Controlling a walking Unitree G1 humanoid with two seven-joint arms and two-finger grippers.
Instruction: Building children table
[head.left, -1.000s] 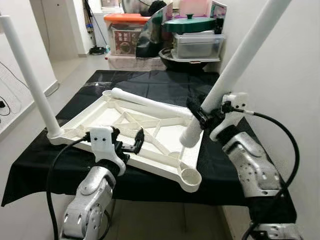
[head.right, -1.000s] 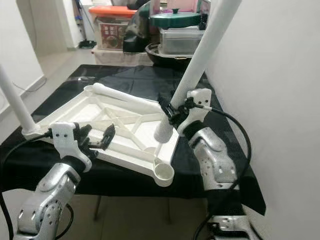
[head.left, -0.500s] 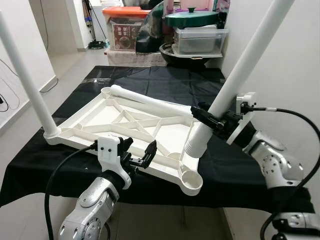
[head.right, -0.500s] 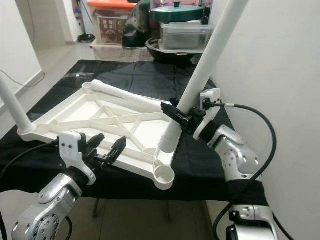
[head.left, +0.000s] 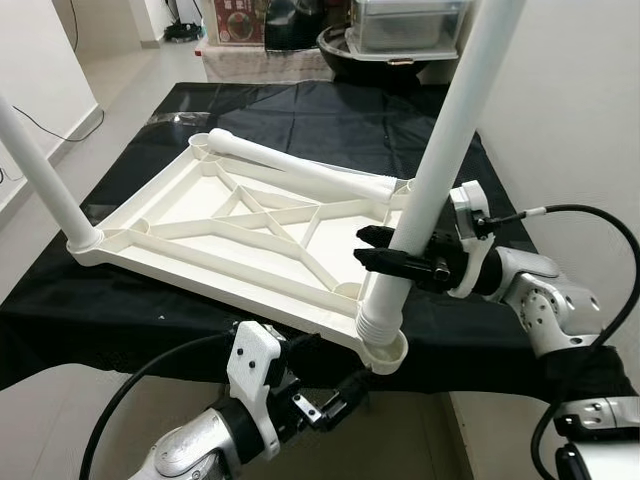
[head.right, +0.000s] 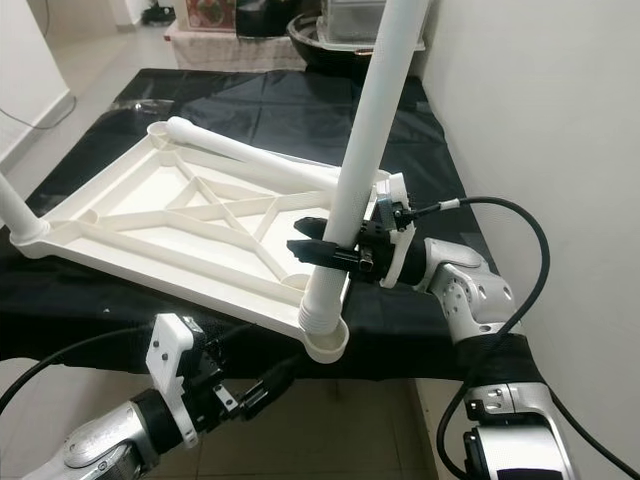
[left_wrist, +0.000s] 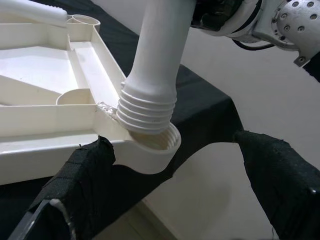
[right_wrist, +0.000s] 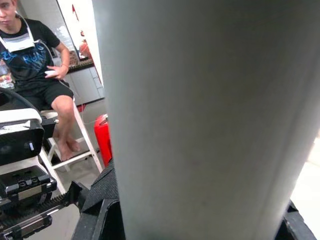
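On the black-draped table (head.left: 300, 120) the white tabletop frame (head.left: 240, 235) lies upside down, ribs up, with its near corner socket (head.left: 383, 350) overhanging the table's near edge. I see the held table leg (head.left: 440, 170) standing nearly upright with its ribbed threaded end at the mouth of that socket; the left wrist view shows the ribs (left_wrist: 147, 112) still above the socket rim. My right gripper (head.left: 385, 262) clamps this leg from the side, a little above the ribbed end, fingers closed on the tube. A second leg (head.left: 40, 175) stands in the frame's left corner, and a third leg (head.left: 300, 172) lies flat along the far side of the frame. My left gripper (head.left: 330, 405) is in front of the table edge, near the socket corner, fingers spread wide and holding nothing. Through the right wrist camera I see a seated person (right_wrist: 35, 65) in a dark shirt.
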